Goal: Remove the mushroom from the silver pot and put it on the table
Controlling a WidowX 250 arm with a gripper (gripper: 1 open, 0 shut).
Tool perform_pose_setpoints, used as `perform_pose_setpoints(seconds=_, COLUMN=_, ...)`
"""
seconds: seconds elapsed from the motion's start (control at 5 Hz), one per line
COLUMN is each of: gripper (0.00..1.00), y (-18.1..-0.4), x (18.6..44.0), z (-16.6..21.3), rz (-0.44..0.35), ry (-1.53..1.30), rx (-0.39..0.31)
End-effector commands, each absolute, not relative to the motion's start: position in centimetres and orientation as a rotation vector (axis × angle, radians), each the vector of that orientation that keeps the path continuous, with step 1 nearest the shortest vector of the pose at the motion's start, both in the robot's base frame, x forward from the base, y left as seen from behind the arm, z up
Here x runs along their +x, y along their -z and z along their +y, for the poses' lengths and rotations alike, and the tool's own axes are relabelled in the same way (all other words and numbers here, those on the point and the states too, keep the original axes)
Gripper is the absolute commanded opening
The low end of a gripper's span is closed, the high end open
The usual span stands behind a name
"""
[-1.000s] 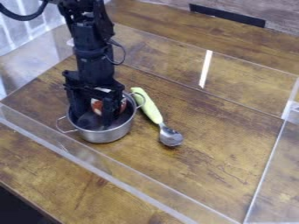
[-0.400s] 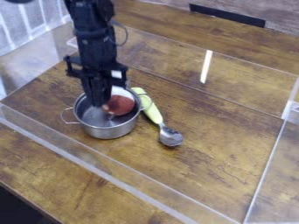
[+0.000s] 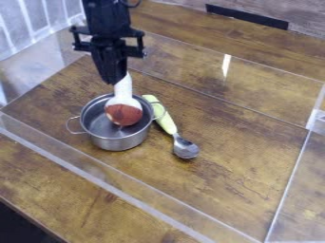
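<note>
Jaws tight on mushroom [image 3: 124, 115]; spoon [image 3: 166, 121] beside pot [image 3: 108, 142]

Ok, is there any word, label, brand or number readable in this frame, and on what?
No readable text anywhere.
Black gripper, reddish-brown toy mushroom, shiny steel pot, green-handled metal spoon: no markings visible.
Dark strip at the far edge: too blurred to tell.

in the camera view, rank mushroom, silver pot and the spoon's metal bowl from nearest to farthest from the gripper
1. mushroom: held by the gripper, hanging just under it.
2. silver pot: directly below the mushroom.
3. spoon's metal bowl: on the table, right of the pot, nearer the camera.
</note>
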State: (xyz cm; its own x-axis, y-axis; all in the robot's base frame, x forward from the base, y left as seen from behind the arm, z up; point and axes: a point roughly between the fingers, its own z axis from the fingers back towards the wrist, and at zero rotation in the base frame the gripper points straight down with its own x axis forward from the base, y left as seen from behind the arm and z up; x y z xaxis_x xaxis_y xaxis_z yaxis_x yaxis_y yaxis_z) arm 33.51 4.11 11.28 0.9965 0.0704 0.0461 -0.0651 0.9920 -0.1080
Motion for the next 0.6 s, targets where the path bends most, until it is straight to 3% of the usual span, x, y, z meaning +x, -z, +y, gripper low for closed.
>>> perform_pose_setpoints(seconds=0.0, gripper=1.0, y=-13.0, x=33.8, z=3.4, rz=-0.119, ry=-0.043, rx=-0.094)
perform_pose_setpoints(seconds=0.4, gripper=1.0, y=-10.4, x=33.6, z=3.2, rz=-0.079, ry=-0.044, rx=-0.086)
